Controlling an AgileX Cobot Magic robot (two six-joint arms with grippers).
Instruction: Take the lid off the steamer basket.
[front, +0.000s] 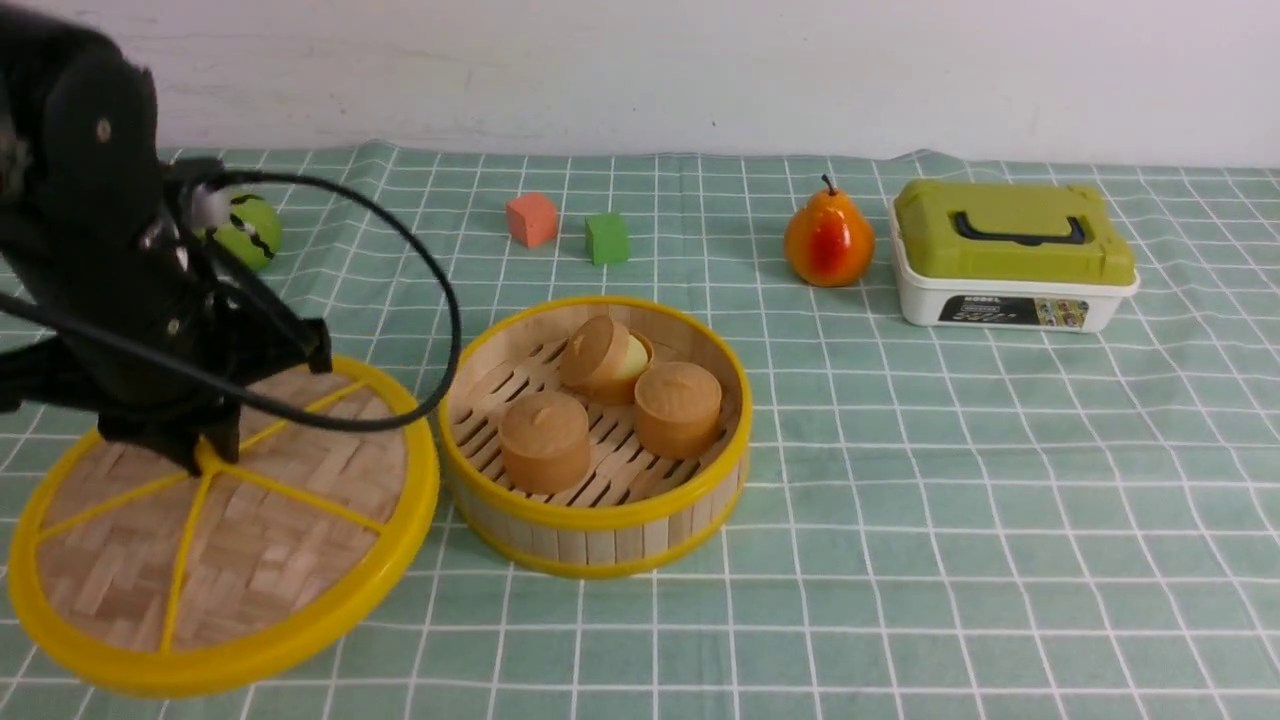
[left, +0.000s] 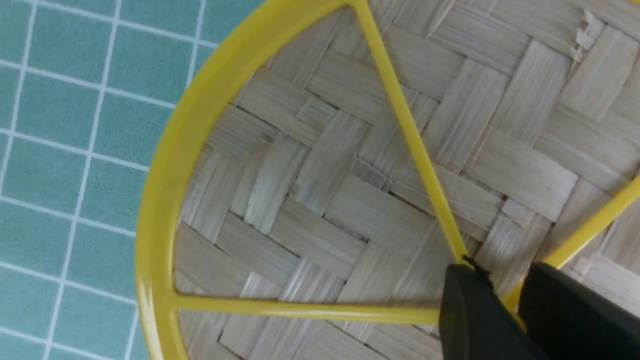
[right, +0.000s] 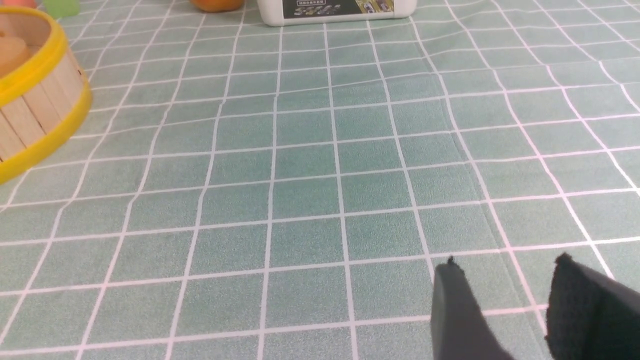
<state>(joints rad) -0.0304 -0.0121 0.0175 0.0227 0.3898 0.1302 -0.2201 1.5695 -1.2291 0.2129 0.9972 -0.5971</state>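
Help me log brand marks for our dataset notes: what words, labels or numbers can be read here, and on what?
Front label of the white box: a dark strip with one pale word and small coloured pictures, too blurred to read in the front view or in the right wrist view.
The lid and the steamer basket: no writing shows.

Label on the white box, lettering seemingly too small to read.
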